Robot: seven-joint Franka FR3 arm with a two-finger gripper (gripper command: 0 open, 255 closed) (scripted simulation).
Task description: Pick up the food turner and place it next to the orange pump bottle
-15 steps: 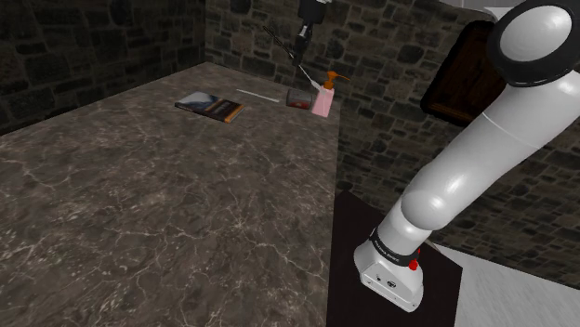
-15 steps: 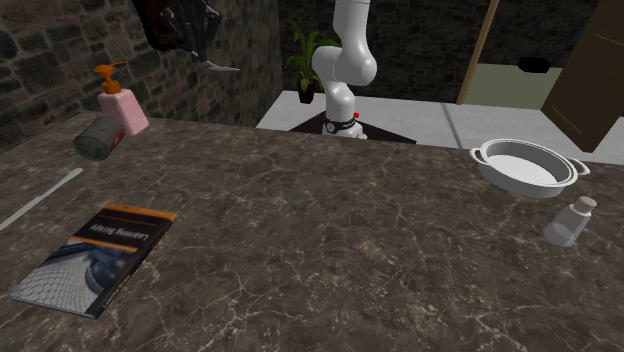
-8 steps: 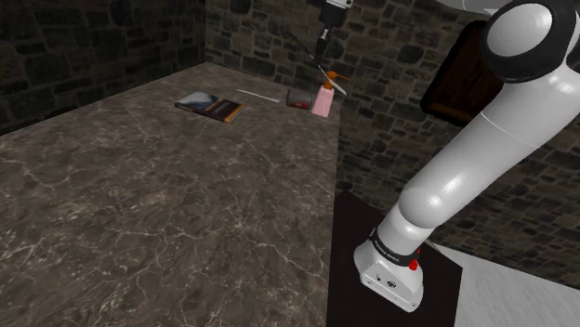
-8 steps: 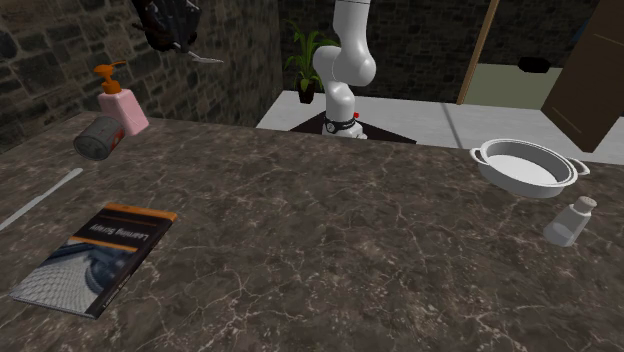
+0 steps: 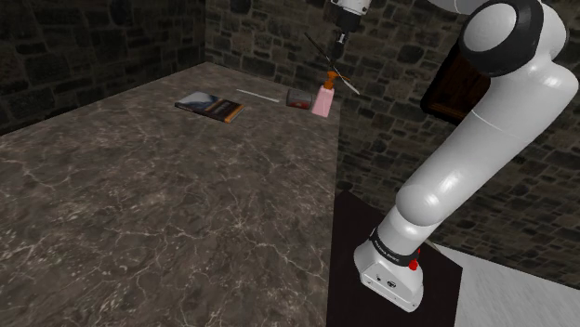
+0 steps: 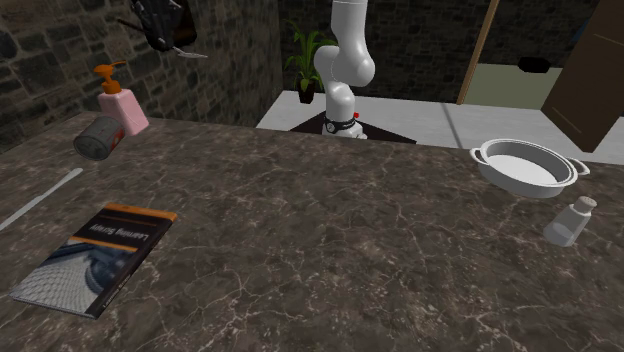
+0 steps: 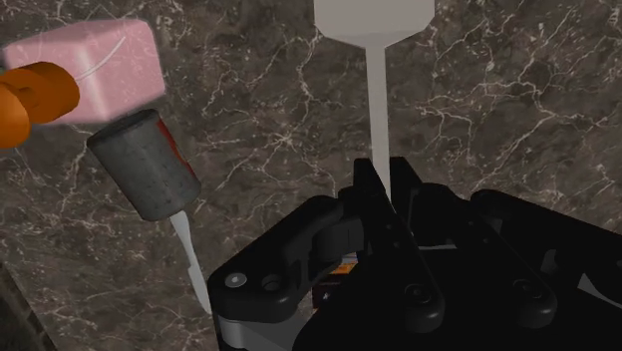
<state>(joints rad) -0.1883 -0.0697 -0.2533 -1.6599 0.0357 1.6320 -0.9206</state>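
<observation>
- The turner (image 7: 377, 90) is pale grey, with a thin straight handle that widens into a broad flat blade at its far end.
- It hangs in the air above the marble counter (image 5: 167, 204), clear of the surface. It sits high in the corner where the bottle (image 5: 322, 98) stands.
- In the shoulder view the turner (image 5: 349, 85) slants across the gripper (image 5: 338, 51), its blade end just past the bottle's orange pump.
- In the second exterior view the turner (image 6: 190, 53) juts sideways from the gripper (image 6: 172, 42), above the pink-bodied bottle (image 6: 121, 106).
- The black gripper (image 7: 381, 185) is clamped partway along the handle, its fingers (image 7: 351, 199) pressed to either side of it.
- In the wrist view the bottle (image 7: 98, 62) and a grey can (image 7: 150, 165) lie touching each other on the counter, off to one side of the turner.
</observation>
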